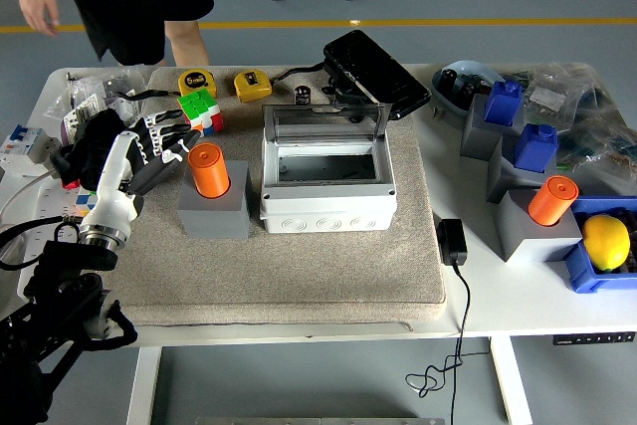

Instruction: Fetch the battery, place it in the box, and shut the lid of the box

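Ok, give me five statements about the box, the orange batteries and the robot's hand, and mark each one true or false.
1. The box has its lid raised. True.
2. An orange battery already lies inside the box. False: it stands upright on a grey block to the left of the box.
3. The left hand is beside that battery, fingers spread, holding nothing. True.
4. The second orange battery lies flat on the mat. False: it stands on a grey block at the table's right, off the mat.
5. The robot's right hand is reaching for the box. False: no right hand is in view.
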`<state>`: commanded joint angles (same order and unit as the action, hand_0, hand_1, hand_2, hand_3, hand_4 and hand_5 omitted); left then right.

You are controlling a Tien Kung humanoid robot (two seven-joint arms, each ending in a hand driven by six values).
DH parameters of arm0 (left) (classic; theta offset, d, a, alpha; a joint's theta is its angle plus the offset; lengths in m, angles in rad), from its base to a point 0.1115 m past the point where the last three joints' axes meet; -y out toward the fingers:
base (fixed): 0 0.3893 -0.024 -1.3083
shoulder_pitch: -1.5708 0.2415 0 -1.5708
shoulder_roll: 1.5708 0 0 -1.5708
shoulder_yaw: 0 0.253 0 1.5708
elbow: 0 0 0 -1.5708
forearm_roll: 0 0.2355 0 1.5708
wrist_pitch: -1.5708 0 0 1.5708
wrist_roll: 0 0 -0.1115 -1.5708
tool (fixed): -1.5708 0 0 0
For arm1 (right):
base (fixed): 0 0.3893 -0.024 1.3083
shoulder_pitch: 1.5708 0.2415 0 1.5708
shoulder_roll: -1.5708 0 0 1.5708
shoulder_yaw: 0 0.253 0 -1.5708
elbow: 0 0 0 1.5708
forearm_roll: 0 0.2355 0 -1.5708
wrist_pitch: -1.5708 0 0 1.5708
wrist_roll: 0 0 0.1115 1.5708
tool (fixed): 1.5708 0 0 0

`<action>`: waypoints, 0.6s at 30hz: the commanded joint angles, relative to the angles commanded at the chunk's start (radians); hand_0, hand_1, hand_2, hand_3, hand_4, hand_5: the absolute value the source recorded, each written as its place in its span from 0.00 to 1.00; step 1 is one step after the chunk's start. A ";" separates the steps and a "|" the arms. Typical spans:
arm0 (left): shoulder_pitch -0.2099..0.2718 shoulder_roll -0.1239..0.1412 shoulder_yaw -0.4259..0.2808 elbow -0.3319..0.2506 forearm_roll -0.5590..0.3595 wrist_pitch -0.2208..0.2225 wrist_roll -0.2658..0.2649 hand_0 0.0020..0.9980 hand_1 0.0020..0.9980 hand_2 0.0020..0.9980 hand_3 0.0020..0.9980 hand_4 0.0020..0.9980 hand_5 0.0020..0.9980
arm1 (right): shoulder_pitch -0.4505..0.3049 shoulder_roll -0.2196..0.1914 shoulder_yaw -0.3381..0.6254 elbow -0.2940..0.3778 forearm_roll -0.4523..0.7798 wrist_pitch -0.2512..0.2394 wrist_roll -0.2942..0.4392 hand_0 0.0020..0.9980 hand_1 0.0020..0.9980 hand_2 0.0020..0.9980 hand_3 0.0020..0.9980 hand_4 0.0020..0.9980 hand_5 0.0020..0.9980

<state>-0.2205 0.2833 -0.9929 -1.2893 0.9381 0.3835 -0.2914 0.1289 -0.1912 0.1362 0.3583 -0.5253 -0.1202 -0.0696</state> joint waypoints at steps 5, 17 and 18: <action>-0.017 -0.009 0.037 0.035 -0.019 0.008 -0.031 0.69 0.64 0.58 0.62 1.00 0.34 | -0.006 0.002 0.009 -0.001 -0.005 -0.001 0.001 0.59 0.58 0.56 0.54 0.92 0.47; -0.060 -0.040 0.106 0.070 -0.104 0.026 -0.090 0.65 0.58 0.57 0.58 1.00 0.26 | -0.008 0.001 0.019 -0.002 -0.007 -0.002 0.002 0.59 0.58 0.56 0.54 0.92 0.47; -0.063 -0.042 0.110 0.072 -0.109 0.027 -0.092 0.65 0.58 0.57 0.58 1.00 0.26 | -0.008 0.002 0.020 -0.002 -0.007 -0.002 0.002 0.59 0.58 0.56 0.54 0.92 0.47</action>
<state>-0.2834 0.2417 -0.8825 -1.2169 0.8289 0.4103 -0.3838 0.1206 -0.1897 0.1560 0.3564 -0.5324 -0.1224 -0.0674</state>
